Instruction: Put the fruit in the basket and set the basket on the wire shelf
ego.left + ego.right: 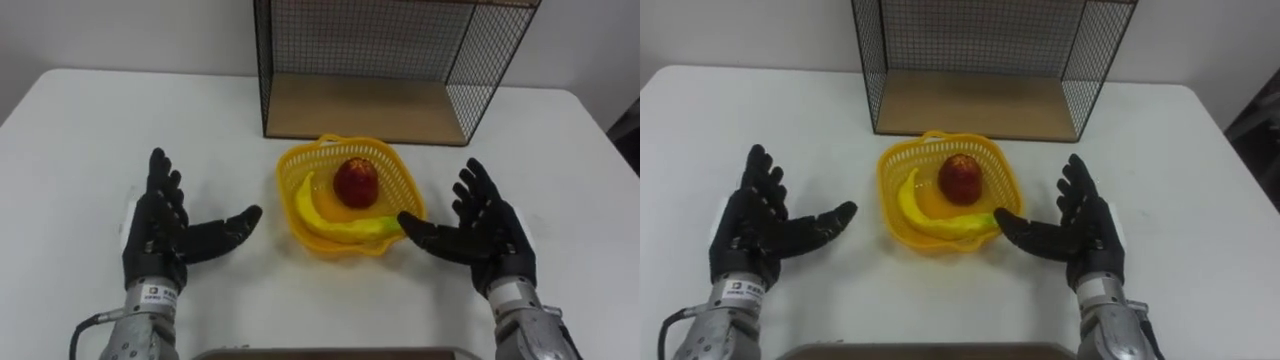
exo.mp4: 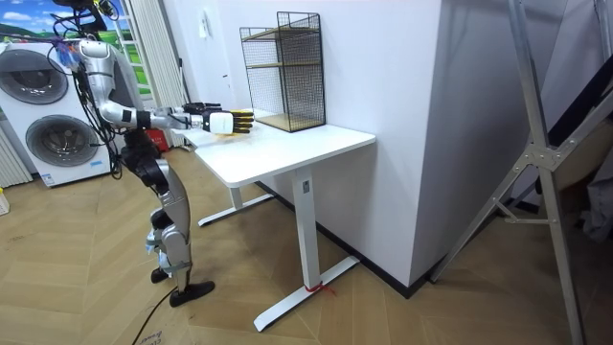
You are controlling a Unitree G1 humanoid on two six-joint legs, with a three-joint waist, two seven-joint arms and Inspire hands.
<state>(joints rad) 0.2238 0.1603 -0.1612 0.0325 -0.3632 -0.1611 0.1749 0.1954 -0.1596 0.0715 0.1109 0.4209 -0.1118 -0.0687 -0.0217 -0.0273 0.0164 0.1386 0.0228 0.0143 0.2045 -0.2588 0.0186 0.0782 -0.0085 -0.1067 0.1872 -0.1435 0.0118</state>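
Banana [image 1: 335,226] and apple [image 1: 356,182] lie in basket [image 1: 288,170], loading seemingly done; left robot hand [image 1: 158,228] and right robot hand [image 1: 492,232] flank it, open, empty; next: grip, lift onto wire shelf [image 1: 365,108] behind.

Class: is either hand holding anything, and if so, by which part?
Nothing is held. Left hand and right hand are open on either side of the basket, which has the banana and apple in it.

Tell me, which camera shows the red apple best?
The right eye view: the apple sits mid-picture, unobstructed, in the yellow basket beside the banana. The left eye view shows it equally plainly, slightly off-centre. In the room view the right hand stands before the basket, hiding it.
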